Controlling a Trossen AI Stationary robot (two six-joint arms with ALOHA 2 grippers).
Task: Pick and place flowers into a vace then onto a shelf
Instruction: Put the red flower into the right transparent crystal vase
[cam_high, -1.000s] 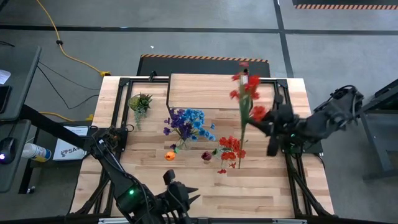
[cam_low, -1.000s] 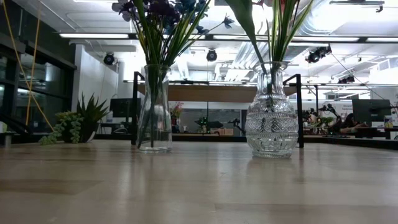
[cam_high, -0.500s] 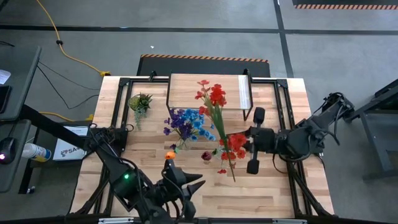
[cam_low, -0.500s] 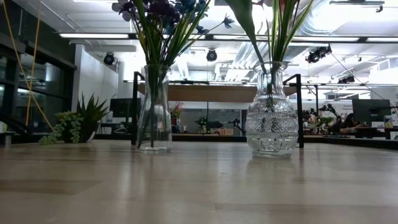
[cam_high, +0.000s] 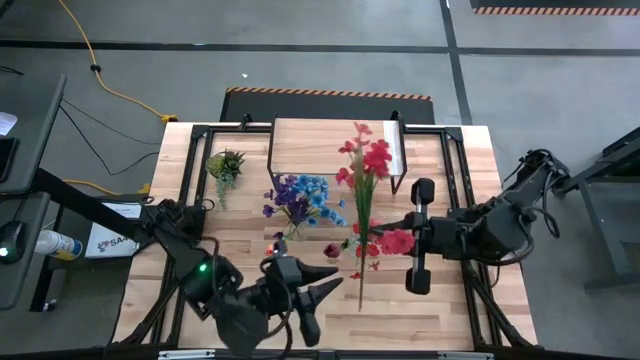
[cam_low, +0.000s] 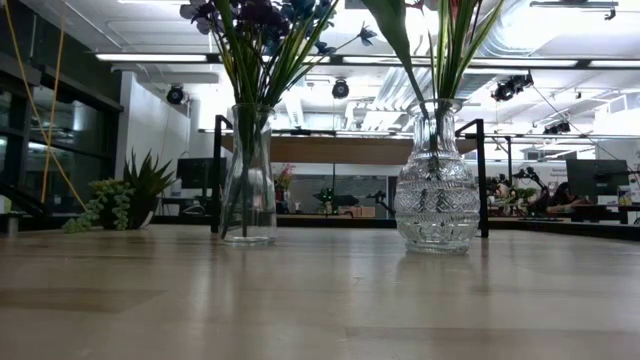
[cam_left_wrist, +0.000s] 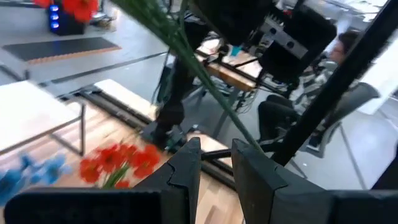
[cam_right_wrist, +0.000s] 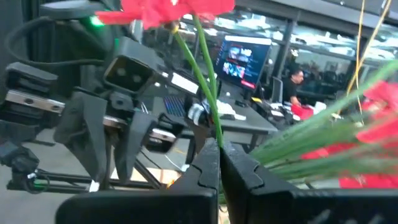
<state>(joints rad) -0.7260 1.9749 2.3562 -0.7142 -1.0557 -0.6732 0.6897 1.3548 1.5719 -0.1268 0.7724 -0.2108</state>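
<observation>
Now that the red flowers (cam_high: 366, 170) have swung from over the shelf (cam_high: 330, 145) toward mid-counter, clamped by the stem in the right end effector (cam_high: 403, 235), the left end effector (cam_high: 322, 290), slightly parted and empty, faces them, suggesting a handover.

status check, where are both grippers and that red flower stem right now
Right gripper shut on red flower stem, held above the table. Left gripper near the stem's lower end, not gripping. Both vases already hold flowers. Nothing blocking.

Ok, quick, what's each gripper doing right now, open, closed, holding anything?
Left gripper: open, holding nothing, near the table's front edge.
Right gripper: closed on the stem of a red flower.
</observation>
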